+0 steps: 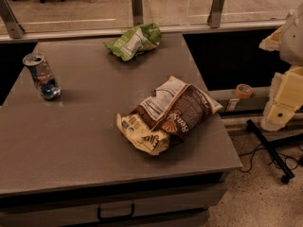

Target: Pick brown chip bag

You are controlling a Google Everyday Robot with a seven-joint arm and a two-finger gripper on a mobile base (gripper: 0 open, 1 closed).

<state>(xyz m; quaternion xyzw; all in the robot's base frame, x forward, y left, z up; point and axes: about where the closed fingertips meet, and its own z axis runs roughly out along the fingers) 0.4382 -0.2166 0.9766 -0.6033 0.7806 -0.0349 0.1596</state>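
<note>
The brown chip bag (168, 115) lies crumpled on the grey table (71, 141), right of centre near the right edge. It is dark brown and cream-yellow, with a white nutrition label and an orange shell logo facing up. My gripper (284, 98) shows as cream-coloured parts at the far right edge of the view. It is off the table, to the right of the bag and well apart from it, and holds nothing that I can see.
A green chip bag (135, 40) lies at the table's back edge. A crushed can (42, 75) stands at the left. A tape roll (244, 91) sits on a ledge to the right. A black stand leg and cables (270, 150) lie on the floor. A railing (137, 6) runs behind.
</note>
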